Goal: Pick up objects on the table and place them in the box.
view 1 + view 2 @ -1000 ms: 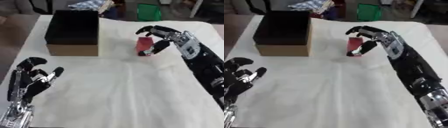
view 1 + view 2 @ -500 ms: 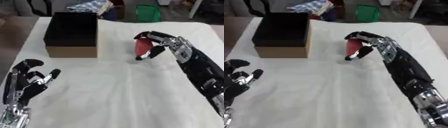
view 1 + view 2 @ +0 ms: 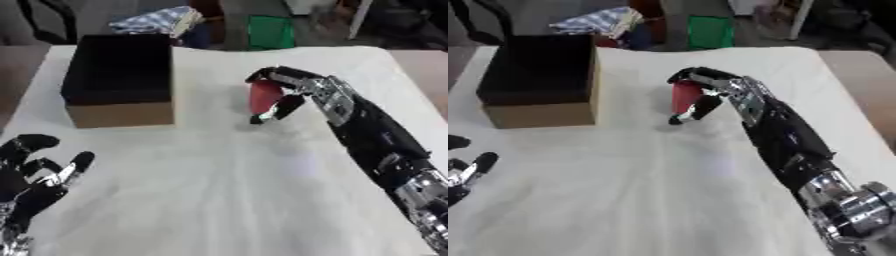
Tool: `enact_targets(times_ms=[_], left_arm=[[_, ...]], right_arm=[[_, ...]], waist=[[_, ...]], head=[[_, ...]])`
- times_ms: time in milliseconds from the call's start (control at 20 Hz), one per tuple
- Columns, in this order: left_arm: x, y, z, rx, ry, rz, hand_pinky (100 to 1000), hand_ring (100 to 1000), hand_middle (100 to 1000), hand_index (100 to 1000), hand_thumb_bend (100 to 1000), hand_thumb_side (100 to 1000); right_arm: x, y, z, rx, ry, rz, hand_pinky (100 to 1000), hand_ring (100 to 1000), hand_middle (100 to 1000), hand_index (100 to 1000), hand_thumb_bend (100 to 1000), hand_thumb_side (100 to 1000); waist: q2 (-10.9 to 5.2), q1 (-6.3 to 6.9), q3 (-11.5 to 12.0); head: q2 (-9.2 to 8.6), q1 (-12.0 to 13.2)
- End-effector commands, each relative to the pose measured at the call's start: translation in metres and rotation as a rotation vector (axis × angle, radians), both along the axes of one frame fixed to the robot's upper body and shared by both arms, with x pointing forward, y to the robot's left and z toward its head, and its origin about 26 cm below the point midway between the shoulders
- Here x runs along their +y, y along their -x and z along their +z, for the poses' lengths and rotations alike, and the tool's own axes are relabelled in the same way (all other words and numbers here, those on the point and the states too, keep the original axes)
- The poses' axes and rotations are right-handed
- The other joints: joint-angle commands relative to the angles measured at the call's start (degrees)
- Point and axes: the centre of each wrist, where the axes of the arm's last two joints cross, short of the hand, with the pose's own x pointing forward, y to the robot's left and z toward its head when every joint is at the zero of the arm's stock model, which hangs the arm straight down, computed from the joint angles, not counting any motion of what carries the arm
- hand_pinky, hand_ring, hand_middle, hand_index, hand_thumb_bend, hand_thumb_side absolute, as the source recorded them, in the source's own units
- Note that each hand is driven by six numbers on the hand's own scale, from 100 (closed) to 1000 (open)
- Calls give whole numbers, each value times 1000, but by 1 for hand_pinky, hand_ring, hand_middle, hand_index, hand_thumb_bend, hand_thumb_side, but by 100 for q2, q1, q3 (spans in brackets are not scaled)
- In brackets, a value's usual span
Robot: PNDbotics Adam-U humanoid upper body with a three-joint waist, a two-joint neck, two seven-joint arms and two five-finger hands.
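A small red object point(image 3: 262, 96) is held just above the white table, right of the box. My right hand point(image 3: 293, 89) is curled round it, fingers over its top and thumb below. The open cardboard box point(image 3: 120, 78), dark inside with tan sides, stands at the back left of the table. My left hand point(image 3: 37, 177) hovers open at the lower left corner, fingers up, holding nothing.
A white cloth point(image 3: 219, 165) covers the table and is wrinkled in the middle. Beyond the far edge are a green bin point(image 3: 269, 32) and a patterned bundle of cloth point(image 3: 157, 21). My right forearm point(image 3: 385, 150) stretches across the table's right side.
My right hand has come down a little. The left hand has barely moved; the whole picture has shifted.
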Motion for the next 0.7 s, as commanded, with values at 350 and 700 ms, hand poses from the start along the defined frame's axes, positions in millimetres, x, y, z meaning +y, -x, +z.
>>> enact_targets(times_ms=[350, 700], left_arm=[[1, -1, 8, -24, -6, -6, 380, 674, 548, 523, 821, 230], [1, -1, 7, -21, -5, -5, 381, 674, 548, 523, 821, 233]], right_arm=[[-1, -2, 19, -88, -7, -15, 732, 556, 753, 883, 523, 297], [11, -2, 44, -159, -6, 38, 644, 449, 679, 864, 258, 100]], waist=[[-108, 22, -2], [-144, 16, 8]], head=[[-36, -37], [28, -16]])
